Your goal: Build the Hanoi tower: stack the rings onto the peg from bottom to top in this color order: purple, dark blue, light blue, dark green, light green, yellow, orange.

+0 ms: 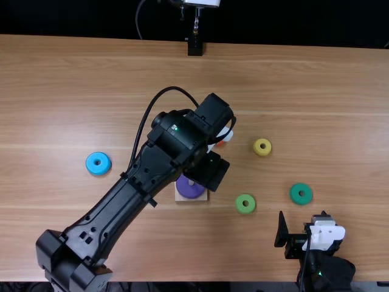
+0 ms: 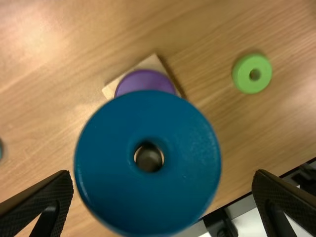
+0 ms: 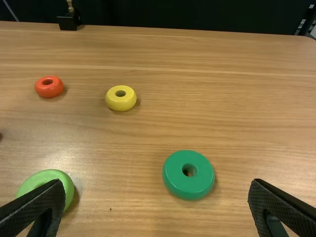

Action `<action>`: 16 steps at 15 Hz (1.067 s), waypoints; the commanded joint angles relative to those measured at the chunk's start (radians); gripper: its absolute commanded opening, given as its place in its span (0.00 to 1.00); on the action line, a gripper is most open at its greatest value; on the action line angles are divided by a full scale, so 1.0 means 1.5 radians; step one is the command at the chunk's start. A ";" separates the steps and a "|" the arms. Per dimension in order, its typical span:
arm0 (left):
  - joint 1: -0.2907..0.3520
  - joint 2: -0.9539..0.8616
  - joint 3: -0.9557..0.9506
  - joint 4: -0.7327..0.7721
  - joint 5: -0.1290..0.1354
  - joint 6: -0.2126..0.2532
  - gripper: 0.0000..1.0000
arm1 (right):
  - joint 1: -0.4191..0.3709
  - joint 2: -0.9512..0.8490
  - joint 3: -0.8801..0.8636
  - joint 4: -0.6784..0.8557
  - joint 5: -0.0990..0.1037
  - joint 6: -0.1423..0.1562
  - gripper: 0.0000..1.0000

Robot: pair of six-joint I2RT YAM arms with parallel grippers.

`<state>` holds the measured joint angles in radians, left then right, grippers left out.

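Dark blue ring [image 2: 106, 148] sits raised near the purple ring [image 2: 144, 81], between the left pincer's [image 2: 163, 174] wide-set fingers; probably light, stiff and slick, best squeezed evenly across its outer edge

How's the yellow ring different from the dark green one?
The yellow ring is bright yellow, while the dark green ring is a deep green. The yellow ring is smaller across; the dark green ring is wider. The yellow ring sits farther from the table's near edge than the dark green ring. Both lie flat on the table, off the peg, hole facing up.
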<state>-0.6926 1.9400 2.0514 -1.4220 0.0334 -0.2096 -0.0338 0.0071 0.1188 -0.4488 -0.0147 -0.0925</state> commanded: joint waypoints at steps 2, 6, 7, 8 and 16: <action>0.024 0.004 0.052 -0.003 -0.003 -0.001 1.00 | -0.008 -0.005 -0.079 -0.041 0.006 0.002 1.00; 0.042 0.004 0.090 -0.003 -0.003 -0.001 1.00 | -0.008 -0.005 -0.079 -0.041 0.006 0.002 1.00; 0.042 0.003 0.091 -0.004 -0.003 0.000 1.00 | -0.008 -0.005 -0.079 -0.041 0.006 0.002 1.00; 0.042 0.004 0.092 -0.003 -0.003 0.001 0.67 | -0.008 -0.005 -0.079 -0.041 0.006 0.002 1.00; 0.033 0.005 0.092 0.010 -0.003 0.006 0.00 | -0.008 -0.005 -0.079 -0.041 0.006 0.000 1.00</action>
<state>-0.6350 1.9400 2.1601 -1.4086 0.0299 -0.2096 -0.0338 0.0071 0.1188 -0.4496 -0.0151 -0.0925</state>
